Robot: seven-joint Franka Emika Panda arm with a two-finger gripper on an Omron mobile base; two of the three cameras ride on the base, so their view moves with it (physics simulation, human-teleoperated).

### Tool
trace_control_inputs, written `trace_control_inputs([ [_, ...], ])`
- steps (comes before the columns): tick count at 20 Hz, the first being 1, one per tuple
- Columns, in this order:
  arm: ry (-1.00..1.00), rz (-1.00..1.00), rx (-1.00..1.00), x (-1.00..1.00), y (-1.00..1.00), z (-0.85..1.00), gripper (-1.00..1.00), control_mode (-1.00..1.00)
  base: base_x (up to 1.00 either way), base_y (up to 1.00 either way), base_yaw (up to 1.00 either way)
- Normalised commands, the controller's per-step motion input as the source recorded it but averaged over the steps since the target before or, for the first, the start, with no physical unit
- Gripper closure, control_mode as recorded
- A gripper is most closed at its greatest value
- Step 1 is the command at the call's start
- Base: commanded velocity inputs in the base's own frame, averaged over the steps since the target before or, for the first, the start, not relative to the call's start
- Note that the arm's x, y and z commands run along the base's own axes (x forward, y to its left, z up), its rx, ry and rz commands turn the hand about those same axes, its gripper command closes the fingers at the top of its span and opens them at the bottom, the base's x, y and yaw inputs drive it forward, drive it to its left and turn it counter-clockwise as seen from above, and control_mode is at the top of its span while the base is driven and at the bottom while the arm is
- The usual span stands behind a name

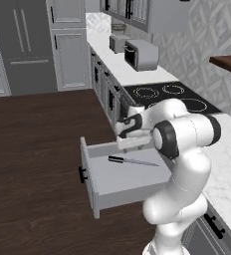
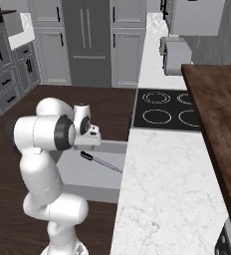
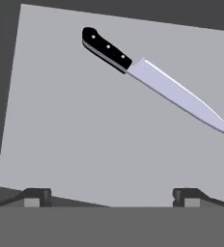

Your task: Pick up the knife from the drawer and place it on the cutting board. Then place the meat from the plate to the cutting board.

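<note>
- One drawer [image 1: 117,182] pulled out of the cabinet, light-grey floor bare but for the knife [image 1: 132,161].
- Knife flat inside, black handle left, blade pointing right.
- Gripper [image 3: 111,197] above drawer, fingers spread wide, holding nothing, well apart from knife.

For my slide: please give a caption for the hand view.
Open jaws above the drawer, the knife lying flat ahead.
</note>
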Motion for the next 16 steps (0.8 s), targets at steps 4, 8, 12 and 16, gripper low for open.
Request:
trace_control_inputs([
  [4, 0.0, 0.08, -0.02, 0.27, 0.09, -0.34, -1.0, -1.0, 0.0, 0.0, 0.0],
  [8, 0.0, 0.07, 0.0, 0.45, 0.0, -0.4, -1.0, -1.0, 0.0, 0.0, 0.0],
  [12, -0.02, 0.1, -0.01, 0.34, 0.05, -0.58, -1.0, -1.0, 0.0, 0.0, 0.0],
  [16, -0.03, 0.1, -0.02, 0.17, 0.05, -0.36, -1.0, -1.0, 0.0, 0.0, 0.0],
])
